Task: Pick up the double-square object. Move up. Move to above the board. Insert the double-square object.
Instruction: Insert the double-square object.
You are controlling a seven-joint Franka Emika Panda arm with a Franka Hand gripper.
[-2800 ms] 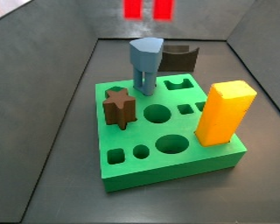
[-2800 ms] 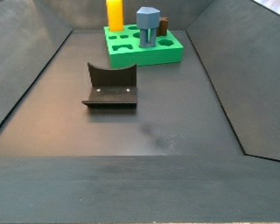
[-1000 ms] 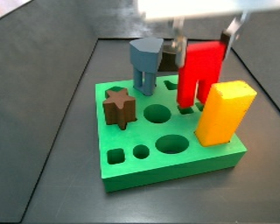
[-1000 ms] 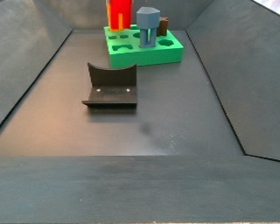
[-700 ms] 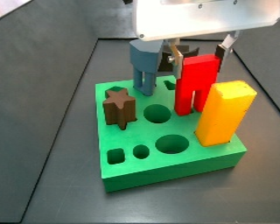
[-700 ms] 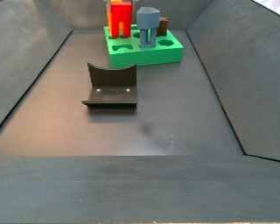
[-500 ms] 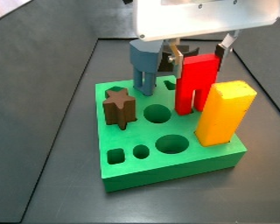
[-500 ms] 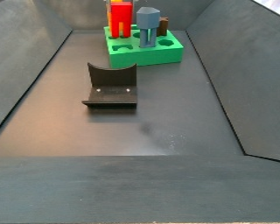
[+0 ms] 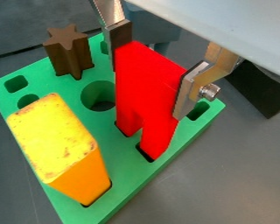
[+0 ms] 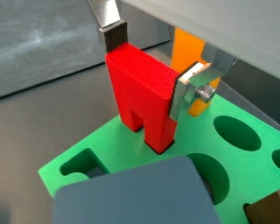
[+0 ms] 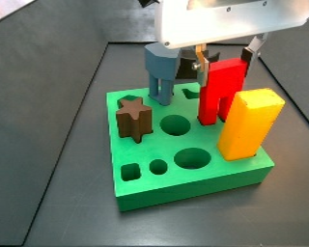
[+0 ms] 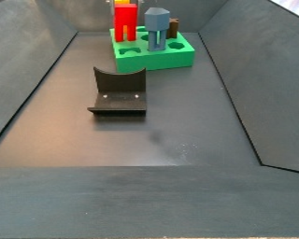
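Nearby, a dark L-shaped fixture (image 12: 116, 91) on the grey floor, clear only in a side view. Further back, a thick bright green board (image 11: 142, 188) with shaped cutouts, carrying a tall yellow-orange block (image 11: 247, 123). Standing upright among them, long axis vertical, the small bright red double-square object (image 9: 146, 96), its two legs down in the board's slots, clamped between the gripper (image 9: 152, 63) plates. Partly hidden behind, a dark brown star-shaped block (image 9: 66, 49) and a grey-blue block (image 11: 162, 70).

Dark grey counter (image 12: 177, 131), two things resting on it.
The thick bright green slab board (image 12: 172, 56) sits at its far end; the dark L-shaped fixture (image 12: 117, 93) stands mid-counter, well apart. The gripper (image 11: 226, 56) hangs above the board.
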